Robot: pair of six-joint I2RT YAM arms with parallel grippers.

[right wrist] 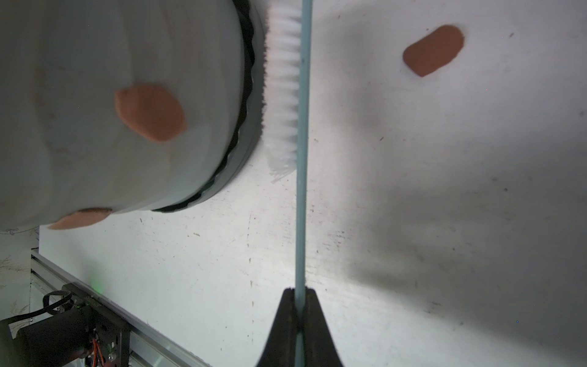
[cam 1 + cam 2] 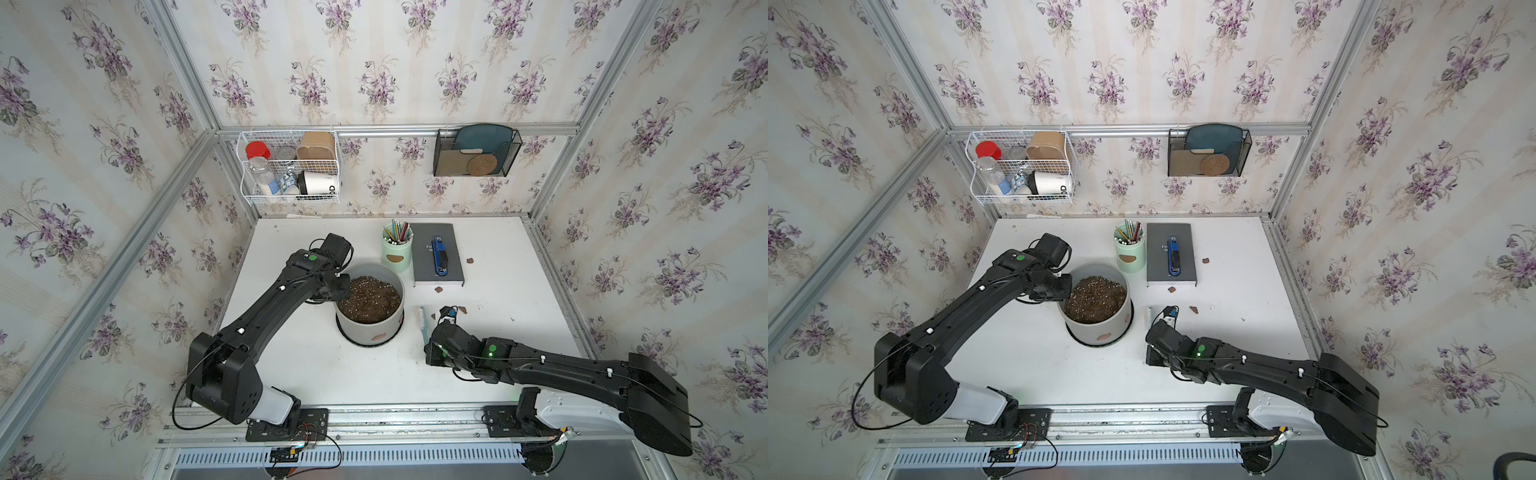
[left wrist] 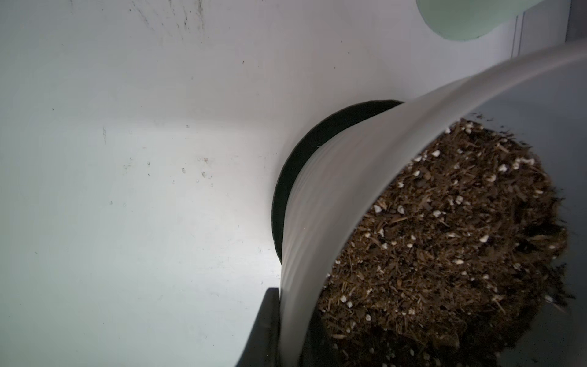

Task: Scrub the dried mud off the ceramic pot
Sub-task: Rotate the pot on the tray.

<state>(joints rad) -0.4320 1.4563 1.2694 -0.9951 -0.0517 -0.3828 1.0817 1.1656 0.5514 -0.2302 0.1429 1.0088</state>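
The ceramic pot point(image 2: 365, 332), pale grey with dark speckled soil, stands mid-table on a black saucer point(image 2: 353, 338). My left gripper point(image 3: 293, 333) is shut on the pot's far-left rim, one finger outside the wall and one inside against the soil. Dried mud point(image 1: 149, 112) sticks to the pot's side as a reddish-brown blob, and a second blob point(image 1: 79, 219) sits lower on the wall. My right gripper point(image 1: 300, 305) is shut on the handle of a pale blue brush point(image 2: 423, 324). The brush's white bristles point(image 1: 282, 95) face the pot, close beside the saucer.
Loose mud flakes lie on the table point(image 2: 462, 309) point(image 2: 437, 289) point(image 2: 471, 260). Behind the pot stand a mint pencil cup point(image 2: 397, 249) and a grey book point(image 2: 451, 270) with a blue tool point(image 2: 439, 255) on it. A wire basket point(image 2: 291, 166) and a black mesh holder point(image 2: 476, 151) hang on the back wall.
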